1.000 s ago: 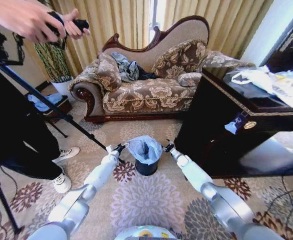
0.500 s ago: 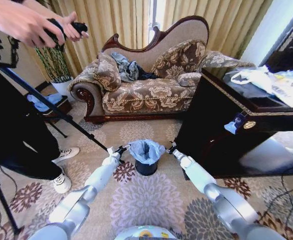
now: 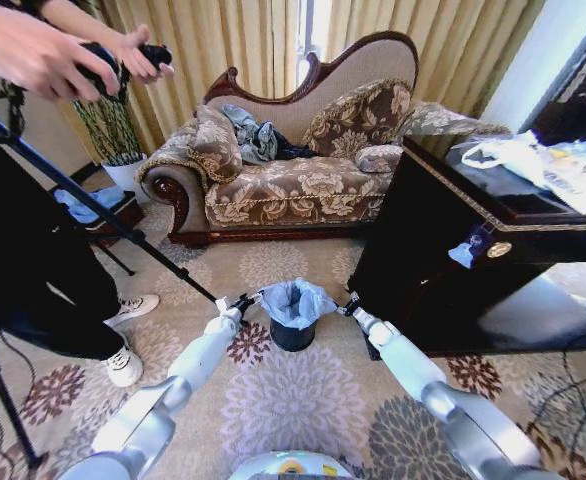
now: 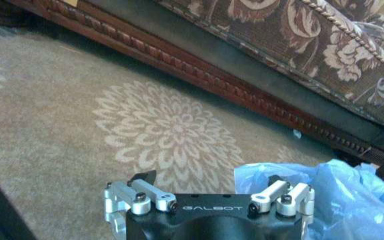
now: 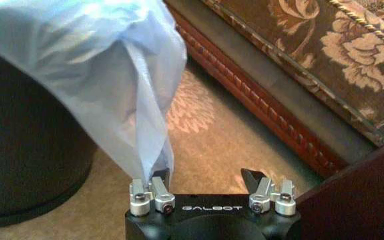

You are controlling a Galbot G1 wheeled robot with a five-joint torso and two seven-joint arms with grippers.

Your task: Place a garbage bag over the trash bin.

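The small black trash bin [image 3: 293, 337] stands on the patterned carpet in front of the sofa. The pale blue garbage bag [image 3: 295, 300] is draped over its top, with its mouth spread across the rim. My left gripper [image 3: 242, 302] is at the bag's left edge. It is open, and the bag [image 4: 332, 200] lies beside one of its fingers [image 4: 273, 181]. My right gripper [image 3: 348, 306] is at the bag's right edge, also open. A stretched fold of the bag [image 5: 122, 100] runs down to one of its fingers [image 5: 158, 176], next to the bin [image 5: 25, 150].
A floral sofa [image 3: 293, 180] stands behind the bin. A dark cabinet [image 3: 443, 260] with white bags on top is close on the right. On the left are a tripod leg [image 3: 123, 230] and a person's shoes [image 3: 128, 365]. Open carpet lies in front of the bin.
My right gripper has moved down and toward me, drawing the bag's right edge lower over the rim. The left gripper has shifted slightly toward the bin. The bag sits lower and wider.
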